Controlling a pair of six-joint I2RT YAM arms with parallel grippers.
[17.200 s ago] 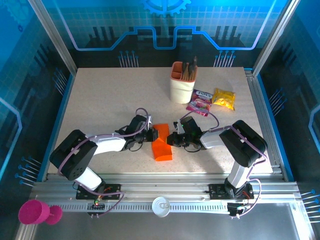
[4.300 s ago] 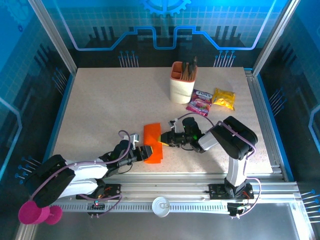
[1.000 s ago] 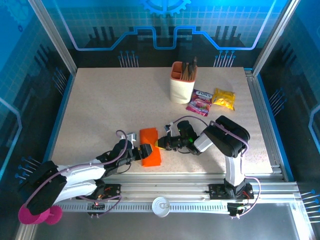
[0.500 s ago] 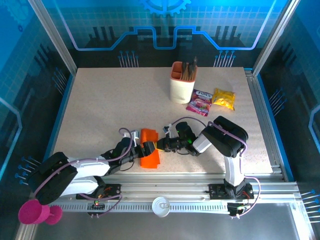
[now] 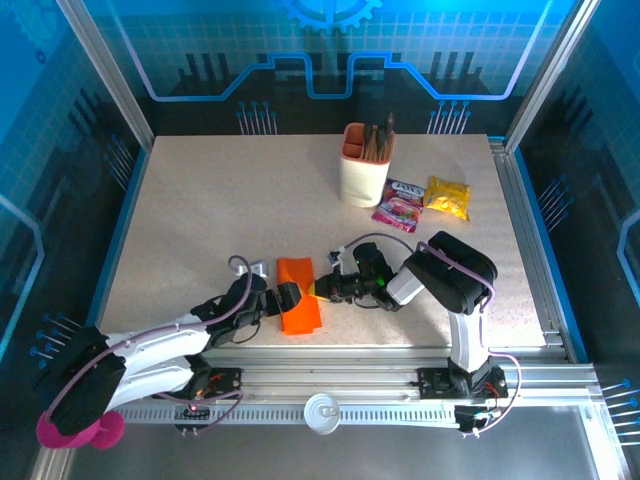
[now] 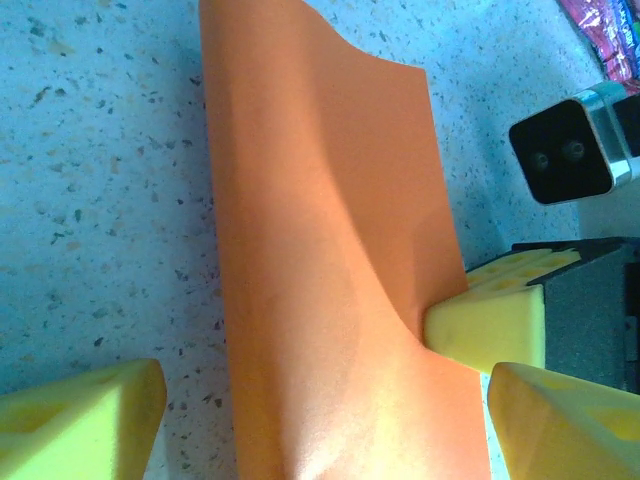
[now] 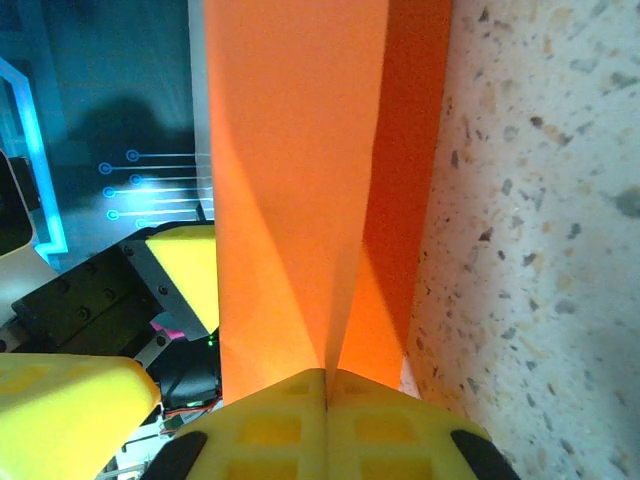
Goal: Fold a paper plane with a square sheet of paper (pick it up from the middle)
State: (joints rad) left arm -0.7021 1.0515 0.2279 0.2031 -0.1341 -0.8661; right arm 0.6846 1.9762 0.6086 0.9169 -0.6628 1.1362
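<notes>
The square sheet of paper (image 5: 298,308) is bright orange, folded into a narrow strip that lies near the table's front middle. Its top layer bulges up along a soft lengthwise fold (image 6: 330,250). My right gripper (image 5: 318,290) comes in from the right and is shut on the strip's right edge, its yellow pads (image 7: 327,378) pressed together over the crease of the paper (image 7: 300,150). My left gripper (image 5: 285,297) is open, with its pads (image 6: 85,420) standing either side of the strip's near end and touching nothing. One right fingertip (image 6: 490,325) shows against the paper.
A beige-and-orange pen cup (image 5: 364,165) stands at the back. A pink packet (image 5: 399,206) and a yellow packet (image 5: 448,196) lie right of it. A pink cup (image 5: 70,425) sits off the table at the front left. The rail (image 5: 330,385) runs along the table's front edge.
My left gripper has drawn back a little to the left and its jaws have opened wide. The right gripper still pinches the paper, which has barely shifted.
</notes>
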